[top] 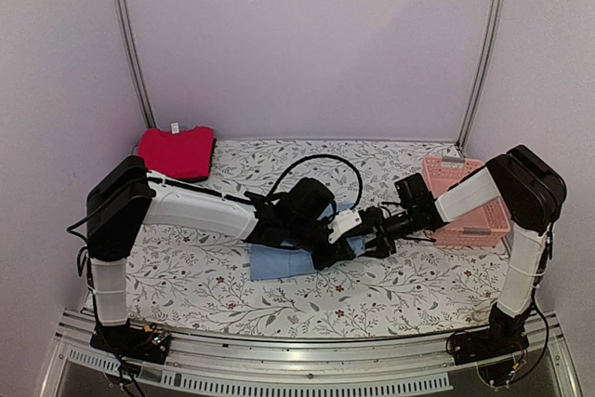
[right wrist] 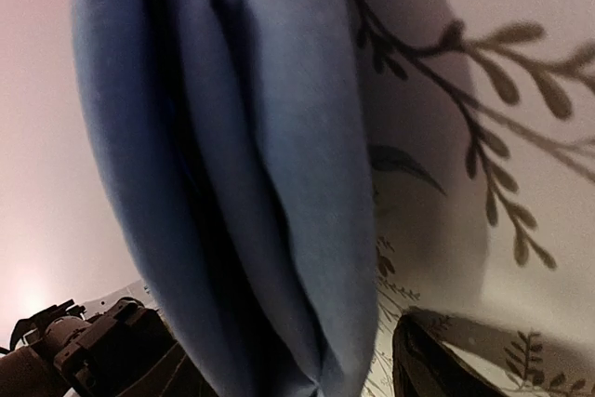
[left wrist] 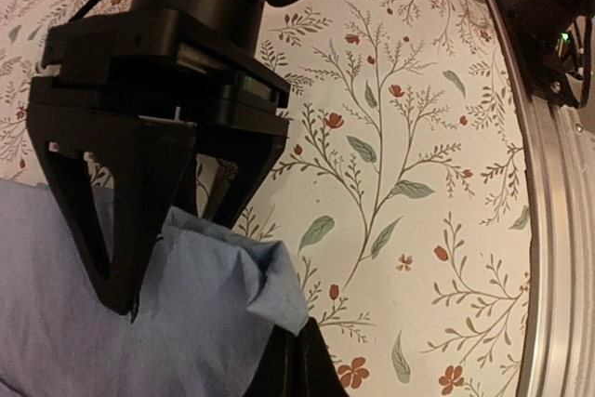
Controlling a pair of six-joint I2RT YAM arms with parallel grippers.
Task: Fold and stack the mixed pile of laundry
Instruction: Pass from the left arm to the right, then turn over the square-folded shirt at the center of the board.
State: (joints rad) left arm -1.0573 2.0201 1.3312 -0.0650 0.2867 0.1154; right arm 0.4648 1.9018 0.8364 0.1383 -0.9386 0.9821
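Blue cloth first: light blue shirt (top: 277, 263) lies folded mostly flat mid-worktop, slightly toward the near edge, on the floral tablecloth (top: 414, 287). Left gripper (left wrist: 296, 364) pressed together, pinching a raised corner of the shirt's right-hand edge. Right gripper (left wrist: 175, 262) just beside it, fingers (left wrist: 102, 248) spread, straddling a lifted fold of the same shirt; can't tell if the pads touch cloth. Pink basket (top: 485, 220) at the right edge, partly behind the right arm. Red garment (top: 177, 152) folded in the far left corner, well apart from the shirt.
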